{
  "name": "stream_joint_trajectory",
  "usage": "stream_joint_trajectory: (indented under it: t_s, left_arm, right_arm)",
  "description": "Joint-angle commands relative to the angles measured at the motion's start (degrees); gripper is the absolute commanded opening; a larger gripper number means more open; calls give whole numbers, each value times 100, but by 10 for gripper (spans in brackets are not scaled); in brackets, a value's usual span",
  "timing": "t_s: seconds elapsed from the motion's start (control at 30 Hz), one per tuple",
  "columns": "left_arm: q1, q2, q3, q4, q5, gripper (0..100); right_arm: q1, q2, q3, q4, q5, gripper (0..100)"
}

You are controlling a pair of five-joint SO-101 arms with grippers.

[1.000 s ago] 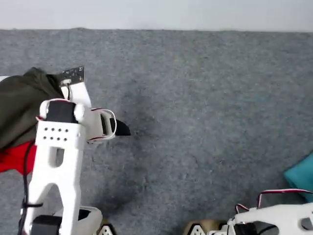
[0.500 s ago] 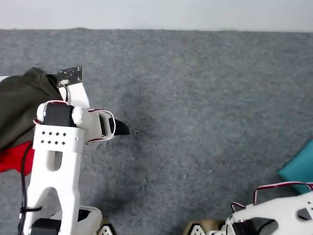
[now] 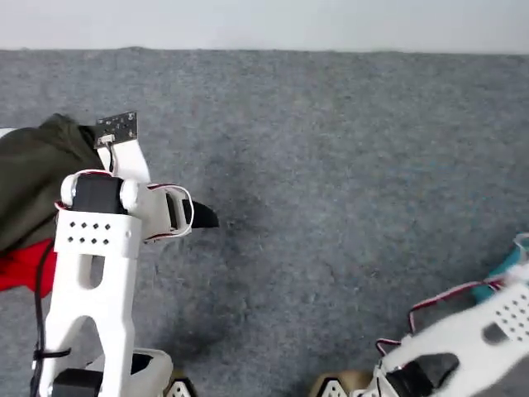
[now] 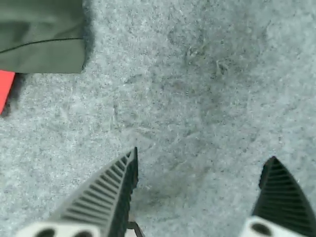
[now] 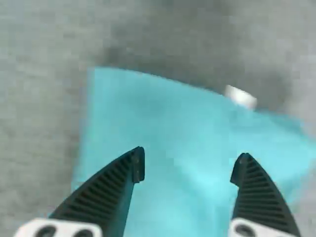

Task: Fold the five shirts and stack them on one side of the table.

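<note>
A folded dark olive shirt (image 3: 33,178) lies at the table's left edge on top of a red shirt (image 3: 21,266). My left arm (image 3: 95,240) stands just right of this stack. Its gripper (image 4: 202,155) is open over bare grey felt, with the olive shirt (image 4: 42,34) and a sliver of the red shirt (image 4: 5,89) off to one side. A teal shirt (image 3: 506,269) peeks out at the right edge, mostly hidden by my right arm (image 3: 475,335). My right gripper (image 5: 191,154) hangs open above the teal shirt (image 5: 187,128), holding nothing. A small white tag (image 5: 240,95) shows at the shirt's edge.
Grey felt (image 3: 331,165) covers the whole table, and a pale wall (image 3: 264,21) runs along its far edge. Open felt stretches between the two arms across the middle.
My right arm has swung up and to the left, now covering most of the teal shirt. The left arm has barely moved.
</note>
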Motion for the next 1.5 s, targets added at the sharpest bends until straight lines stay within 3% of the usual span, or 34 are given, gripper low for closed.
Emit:
stream_joint_trajectory:
  t_s: [0.0,0.3,0.87,1.13,1.47]
  left_arm:
    - [-26,-185,4,123,-70,371]
    - [-35,-193,4,132,-44,371]
    - [-35,-193,646,132,-35,371]
    - [-35,-202,831,132,-35,371]
    - [-35,-202,840,132,-35,371]
  right_arm:
    - [-690,-13,-123,233,-79,288]
    - [-936,629,123,215,-62,286]
    - [-576,1349,88,-251,-44,39]
    - [-567,1297,-79,-963,-62,36]
    - [-558,1349,-1873,-1780,-62,36]
